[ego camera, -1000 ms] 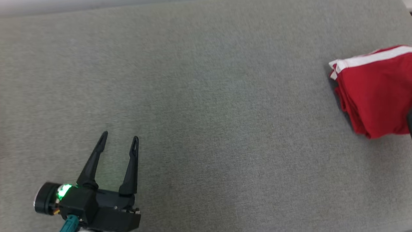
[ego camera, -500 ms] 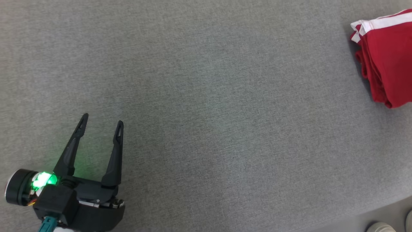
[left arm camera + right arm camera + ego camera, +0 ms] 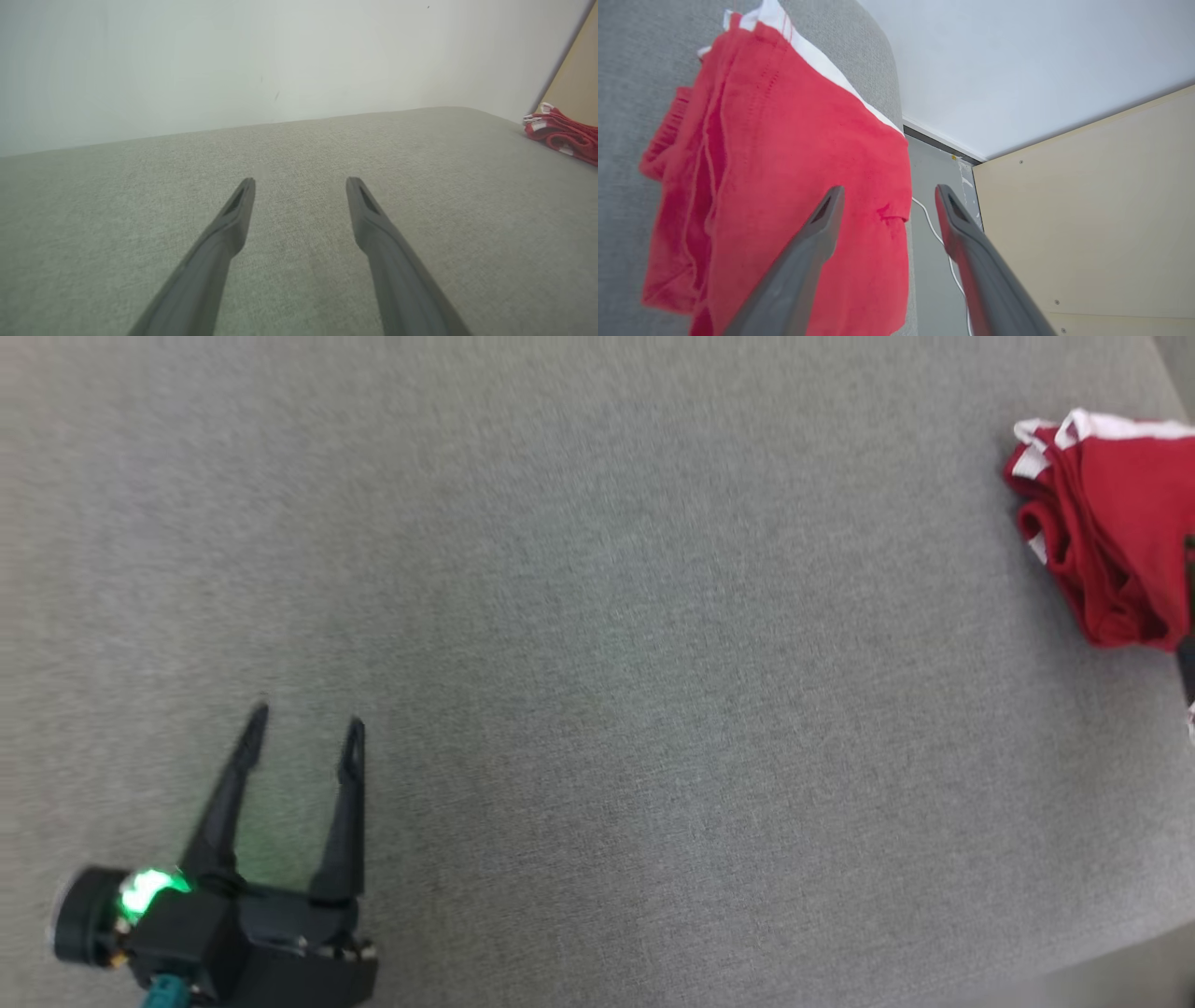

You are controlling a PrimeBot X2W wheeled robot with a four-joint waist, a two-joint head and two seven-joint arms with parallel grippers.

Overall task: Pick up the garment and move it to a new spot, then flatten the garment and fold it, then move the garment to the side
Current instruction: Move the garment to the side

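The garment is red cloth with white trim, folded into a thick bundle at the right edge of the grey padded surface. It shows far right in the left wrist view. In the right wrist view the garment hangs partly over the surface's edge. My right gripper is open just above it, one finger over the cloth, the other past the edge, nothing held. My left gripper is open and empty at the lower left, seen also in its own wrist view.
A pale wall stands behind the surface. Beside the surface's right edge are a light wooden panel and a white cable on the floor.
The right gripper has opened and let go of the garment, which now looks more bunched at the right edge. The head camera has shifted. The left gripper stays open.
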